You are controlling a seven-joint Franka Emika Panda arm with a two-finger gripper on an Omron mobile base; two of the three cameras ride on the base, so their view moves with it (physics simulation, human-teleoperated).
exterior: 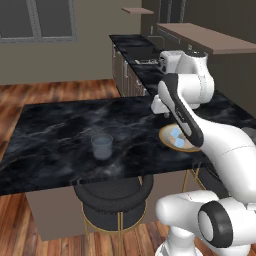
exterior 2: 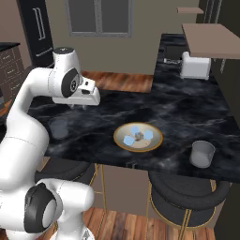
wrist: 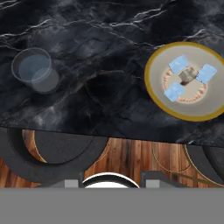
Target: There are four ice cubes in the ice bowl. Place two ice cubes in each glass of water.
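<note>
Left base view first: the white arm reaches over the black marble island, and its wrist hides part of the ice bowl (exterior: pixel 171 136) at the counter's near right edge. A couple of pale ice cubes (exterior: pixel 176 138) peek out beside the forearm. One glass of water (exterior: pixel 102 146) stands well apart to the left, near the front edge above a black stool (exterior: pixel 113 199).

Right base view now: the gripper (exterior 2: pixel 78 106) hangs high above the counter, between the left tumbler (exterior 2: pixel 59 127) and the bowl (exterior 2: pixel 138 137), over neither. Three cubes (exterior 2: pixel 134 131) are easy to count, ringed round a small dark lump (exterior 2: pixel 139 136) mid-dish; a fourth I can't make out. The second glass (exterior 2: pixel 203 153) sits right of the bowl, and a white toaster (exterior 2: pixel 195 65) sits far back.

Hand view: bowl (wrist: pixel 154 89) upper right, three cubes (wrist: pixel 179 64) around that lump, tumbler (wrist: pixel 32 69) upper left. The finger tips (wrist: pixel 72 183) barely rise at the bottom edge; the jaws read as open, with nothing seen between them.

My read: a first cube is yet to be picked. To do it well, centre over the bowl, keep the jaws spread while descending, straddle an outer cube square to its faces, and steer clear of the lump.
</note>
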